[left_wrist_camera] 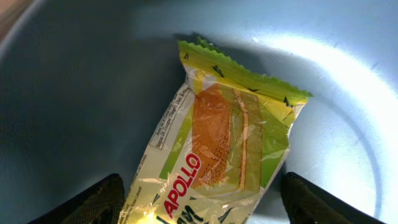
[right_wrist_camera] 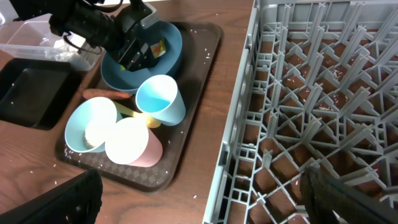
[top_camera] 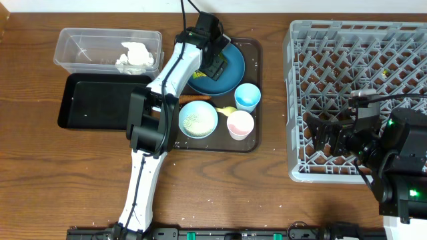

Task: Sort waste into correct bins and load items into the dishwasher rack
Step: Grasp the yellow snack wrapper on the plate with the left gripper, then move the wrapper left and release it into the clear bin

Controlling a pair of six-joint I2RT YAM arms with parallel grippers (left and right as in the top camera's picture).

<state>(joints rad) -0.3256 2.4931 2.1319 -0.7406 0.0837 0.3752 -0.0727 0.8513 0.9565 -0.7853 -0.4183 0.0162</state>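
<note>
**A:** What's happening, starting from the left?

**B:** Waste sorting, I'd say. The clear tub (top_camera: pixel 107 47) at the far left holds the crumpled tissue (top_camera: pixel 135 57), and the black tray (top_camera: pixel 93 100) sits just in front of it. Further along, the left gripper (top_camera: pixel 213 63) is down inside the dark blue bowl (top_camera: pixel 233 63), over the yellow snack wrapper (left_wrist_camera: pixel 217 137).

**A:** Has it got hold of it?

**B:** No. Its fingers (left_wrist_camera: pixel 93 199) stand wide apart, one on either side of the wrapper's lower end, and neither touches it. The wrapper lies flat on the bowl's floor.

**A:** So what's next?

**B:** Lower, pinch, lift clear of the bowl's rim, then carry it left to a bin. Flat film on a curved floor could slide instead of gathering, I'd guess.

**A:** Is there room?

**B:** It's tight. The carrot (top_camera: pixel 195 99), white bowl (top_camera: pixel 198 120), yellow spoon (top_camera: pixel 227 111), light blue cup (top_camera: pixel 247 97) and pink cup (top_camera: pixel 241 124) crowd the brown serving tray (top_camera: pixel 255 143) beside the bowl. The arm's own elbow also overhangs the black tray's right edge.

**A:** And over on the right?

**B:** That's the dishwasher rack (top_camera: pixel 360 67), and I see no dishes in it. The right gripper (top_camera: pixel 331 137) hangs over its near-left part with jaws spread wide and nothing in them, well apart from the serving tray.
</note>
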